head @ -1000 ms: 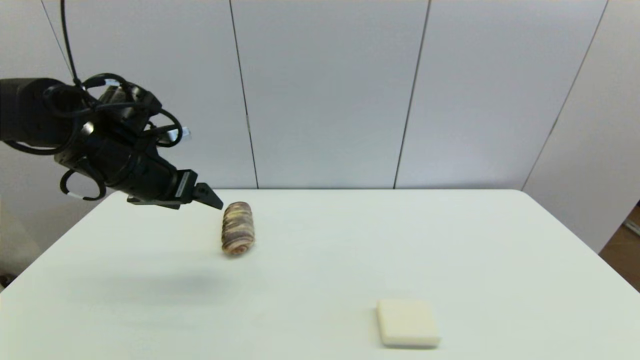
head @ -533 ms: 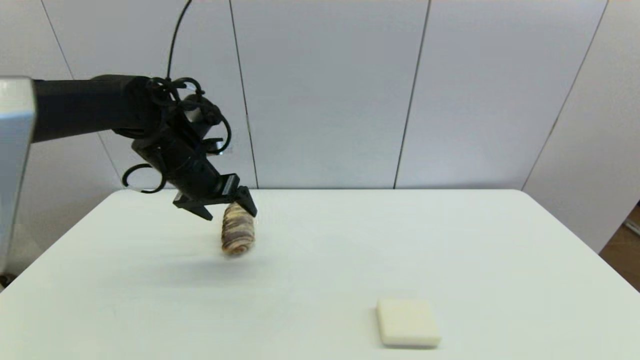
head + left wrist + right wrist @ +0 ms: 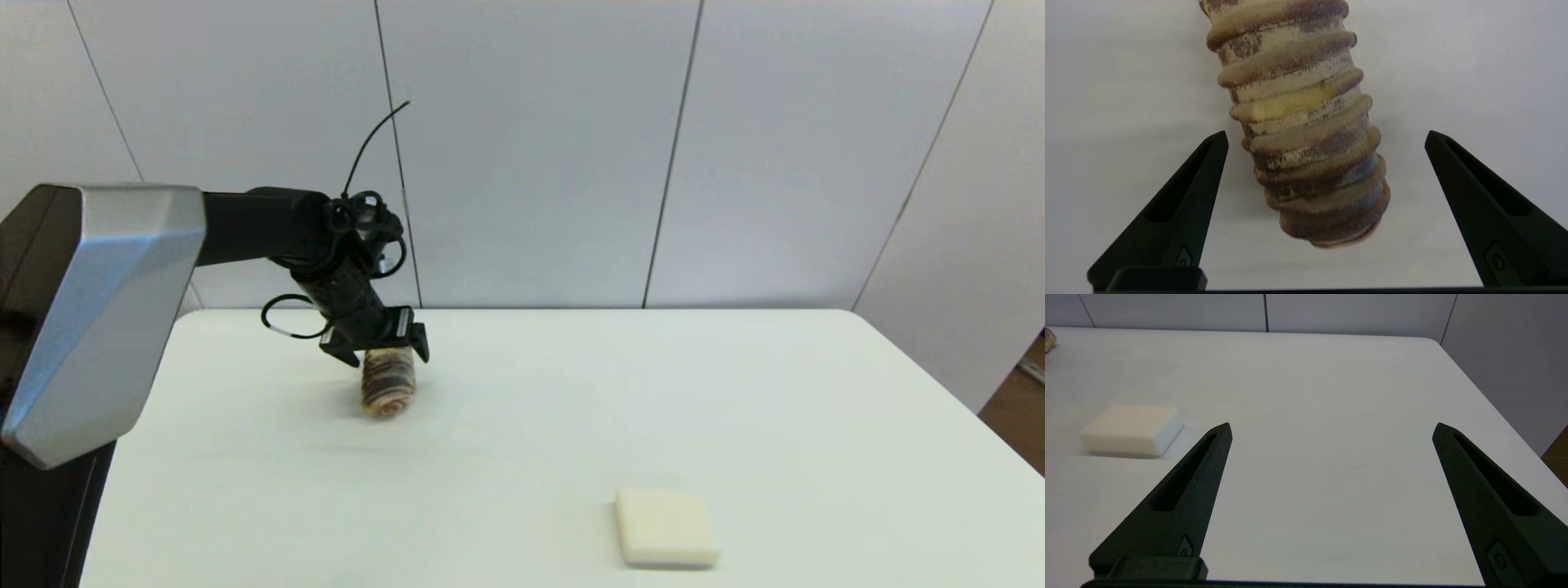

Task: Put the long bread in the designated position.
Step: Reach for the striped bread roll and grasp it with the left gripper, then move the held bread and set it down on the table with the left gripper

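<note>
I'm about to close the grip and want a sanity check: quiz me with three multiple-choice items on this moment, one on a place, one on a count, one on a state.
1. Where is the left gripper?
A. over the far end of the bread
B. over the square block
C. off the table

2. How many things lie on the table?
A. one
B. two
C. three

3. How do the left fingers stand?
A. shut on the bread
B. shut, empty
C. open, one either side of the bread, not touching

Key: 1 A, the head view shows it there. 2 B, only the bread and the block. 3 C, the left wrist view shows a gap on both sides.
</note>
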